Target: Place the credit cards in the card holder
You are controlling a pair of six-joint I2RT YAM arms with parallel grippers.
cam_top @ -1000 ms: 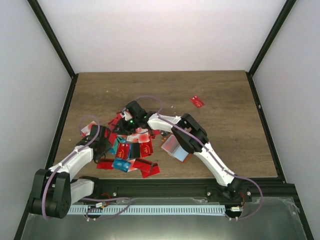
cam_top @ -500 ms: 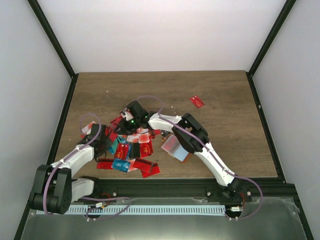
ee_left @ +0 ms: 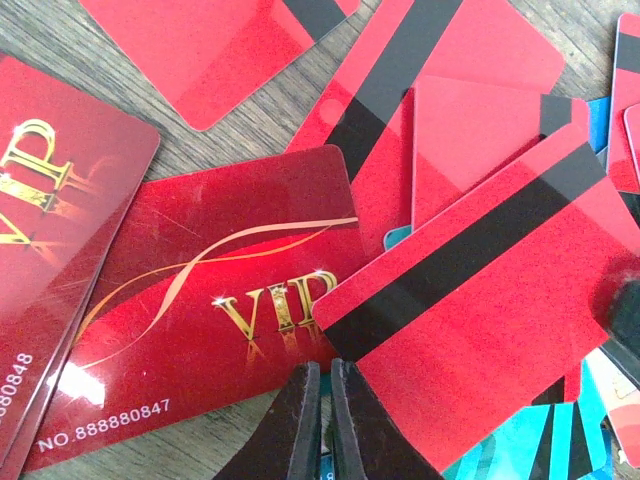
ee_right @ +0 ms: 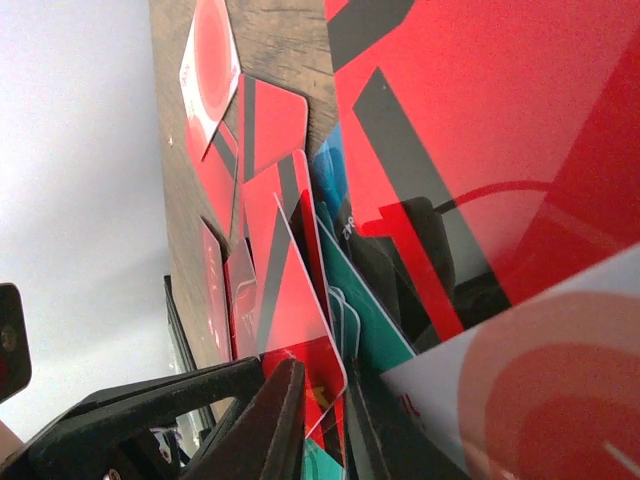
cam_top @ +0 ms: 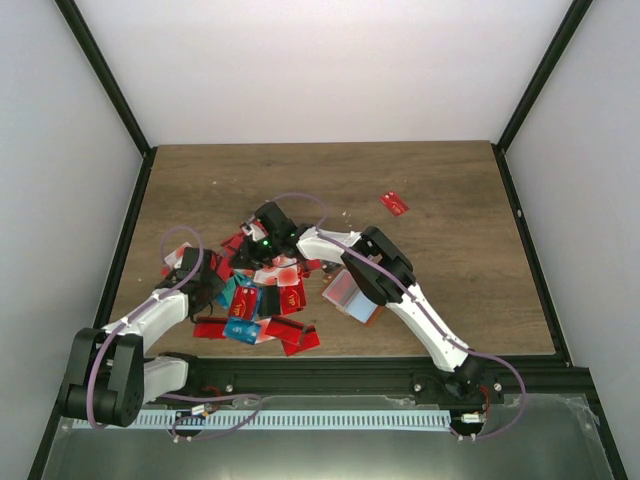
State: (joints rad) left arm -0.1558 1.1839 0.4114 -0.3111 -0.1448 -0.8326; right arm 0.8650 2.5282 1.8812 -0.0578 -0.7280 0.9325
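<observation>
The credit cards (cam_top: 262,300) lie in a loose heap left of centre, mostly red, a few teal or blue. One red card (cam_top: 394,203) lies alone at the back right. The card holder (cam_top: 350,293) lies open right of the heap, its pale pink and light blue panels up. My left gripper (cam_top: 214,284) is low at the heap's left edge. In its wrist view it (ee_left: 326,368) is shut, tips meeting a red VIP card (ee_left: 200,330) and a striped red card (ee_left: 480,300). My right gripper (cam_top: 258,250) is at the heap's far side, closing (ee_right: 325,378) on an upright red card (ee_right: 300,300).
Black frame rails (cam_top: 120,270) border the wooden table (cam_top: 450,260) left and right. White walls stand behind. The right arm's forearm (cam_top: 385,270) passes just over the card holder. Teal cards (ee_right: 385,320) stand edge-on beside the upright red one.
The right jaws have narrowed onto the upright red card. The left arm shifted slightly, its gripper staying shut. The heap and the card holder have not moved.
</observation>
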